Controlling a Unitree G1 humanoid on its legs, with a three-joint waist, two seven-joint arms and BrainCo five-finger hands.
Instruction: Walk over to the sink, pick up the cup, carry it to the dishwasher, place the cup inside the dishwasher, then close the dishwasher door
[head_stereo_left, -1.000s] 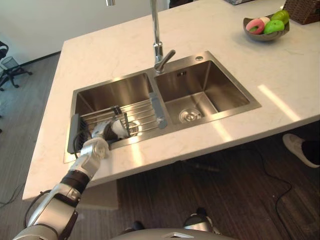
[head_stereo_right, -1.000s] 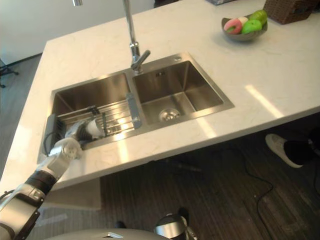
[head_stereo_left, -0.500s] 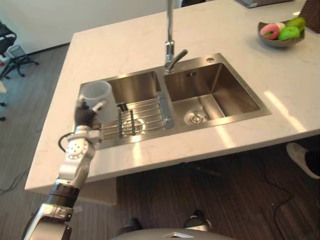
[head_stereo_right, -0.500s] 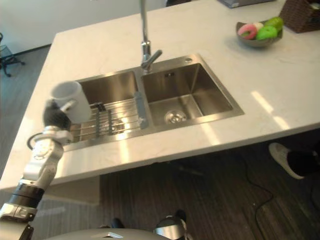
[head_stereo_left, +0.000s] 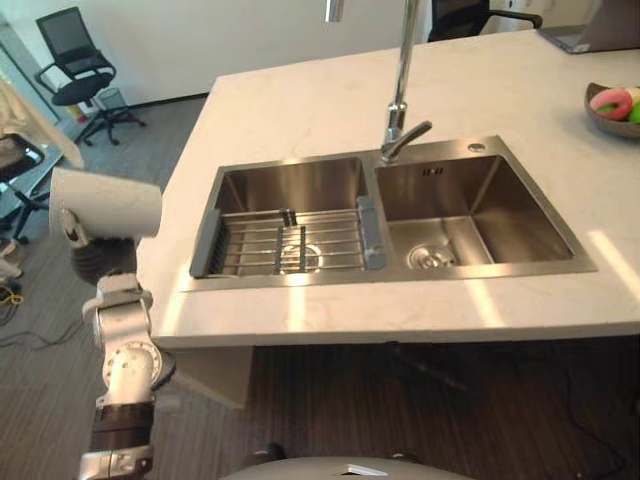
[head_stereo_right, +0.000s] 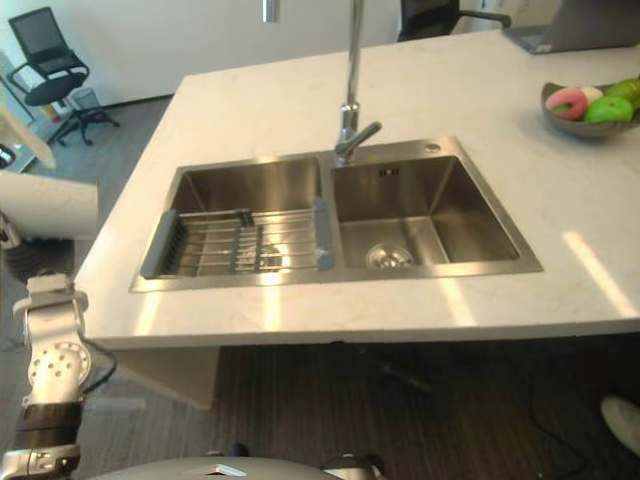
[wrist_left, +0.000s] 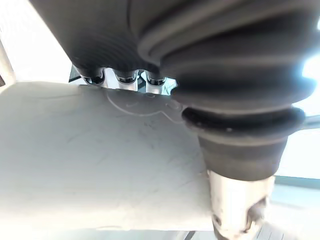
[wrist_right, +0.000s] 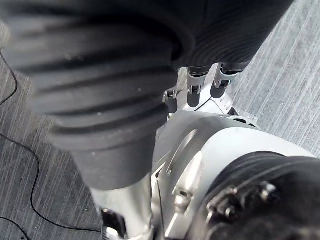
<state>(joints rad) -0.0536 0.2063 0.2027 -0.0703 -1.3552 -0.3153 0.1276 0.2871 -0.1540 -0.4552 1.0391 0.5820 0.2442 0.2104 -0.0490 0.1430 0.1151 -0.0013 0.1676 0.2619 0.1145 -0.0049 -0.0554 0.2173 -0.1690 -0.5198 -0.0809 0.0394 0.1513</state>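
A white cup (head_stereo_left: 105, 205) lies on its side in the air, left of the counter's corner and above the floor. My left hand (head_stereo_left: 98, 258) holds the white cup from below, with the thumb against its base. In the left wrist view the fingers (wrist_left: 125, 77) curl over the cup (wrist_left: 90, 175) and the thumb (wrist_left: 240, 200) presses its side. The double steel sink (head_stereo_left: 290, 185) sits in the white counter (head_stereo_left: 300, 100), with a wire rack (head_stereo_left: 290, 245) across its left basin. My right hand (wrist_right: 192, 95) hangs low with relaxed fingers, above the floor.
A tall faucet (head_stereo_left: 400, 100) rises behind the divider between the basins. A bowl of fruit (head_stereo_left: 612, 105) sits at the counter's far right. A black office chair (head_stereo_left: 80, 75) stands on the floor at the back left. A laptop's corner (head_stereo_right: 570, 30) shows on the far counter.
My left hand lifted the cup off the rack in the left basin and carried it left, past the counter's edge. The camera has swung left, so the sink sits further right.
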